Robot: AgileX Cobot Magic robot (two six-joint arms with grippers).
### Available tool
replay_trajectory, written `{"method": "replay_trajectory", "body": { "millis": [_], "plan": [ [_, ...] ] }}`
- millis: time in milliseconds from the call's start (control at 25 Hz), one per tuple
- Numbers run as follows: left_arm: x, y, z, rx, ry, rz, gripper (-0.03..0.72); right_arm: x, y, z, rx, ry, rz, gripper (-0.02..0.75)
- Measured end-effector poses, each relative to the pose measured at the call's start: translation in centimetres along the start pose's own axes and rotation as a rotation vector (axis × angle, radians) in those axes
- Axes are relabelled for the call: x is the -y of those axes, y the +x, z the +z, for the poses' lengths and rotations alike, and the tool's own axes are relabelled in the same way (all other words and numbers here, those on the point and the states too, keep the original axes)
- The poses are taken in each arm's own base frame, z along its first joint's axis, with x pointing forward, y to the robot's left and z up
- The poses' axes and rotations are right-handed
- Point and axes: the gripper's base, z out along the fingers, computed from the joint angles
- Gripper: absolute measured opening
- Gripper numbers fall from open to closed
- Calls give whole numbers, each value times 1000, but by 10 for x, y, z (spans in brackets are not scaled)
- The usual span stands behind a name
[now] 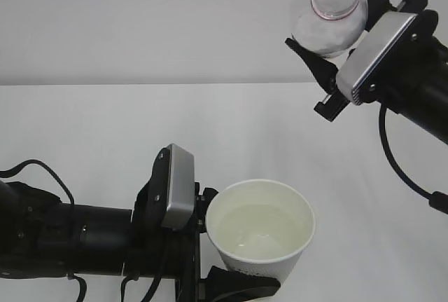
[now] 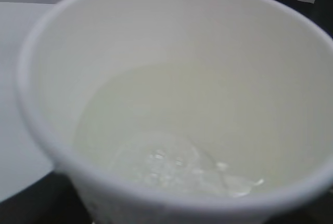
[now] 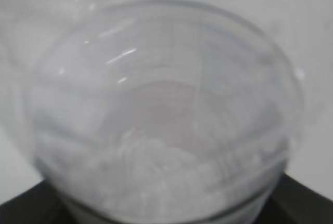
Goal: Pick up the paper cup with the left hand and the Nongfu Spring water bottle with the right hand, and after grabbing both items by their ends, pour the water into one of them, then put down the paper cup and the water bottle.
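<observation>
Both grippers clamped — left hand (image 1: 210, 246) on water-filled paper cup (image 1: 260, 228); right hand (image 1: 329, 64) holds Nongfu Spring water bottle (image 1: 332, 15) high, up-right of cup.

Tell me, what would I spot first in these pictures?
A white paper cup with water inside, low in the middle, gripped by the left hand. Up in the top right corner, the right hand holds a clear bottle, its base facing the camera.
</observation>
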Motion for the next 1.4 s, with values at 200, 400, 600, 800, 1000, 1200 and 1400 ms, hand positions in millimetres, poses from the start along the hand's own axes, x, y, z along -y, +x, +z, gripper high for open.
{"method": "replay_trajectory", "body": {
  "millis": [200,400,600,800,1000,1200,1400],
  "plan": [
    [0,0,0,0,0,0,570,0,0,0,-1,1,59,482],
    [0,0,0,0,0,0,570,0,0,0,-1,1,106,482],
    [0,0,0,0,0,0,570,0,0,0,-1,1,145,482],
    [0,0,0,0,0,0,570,0,0,0,-1,1,188,482],
    [0,0,0,0,0,0,570,0,0,0,-1,1,203,482],
    [0,0,0,0,0,0,570,1,1,0,-5,11,258,482],
    [0,0,0,0,0,0,570,3,2,0,-15,35,317,482]
  ]
}}
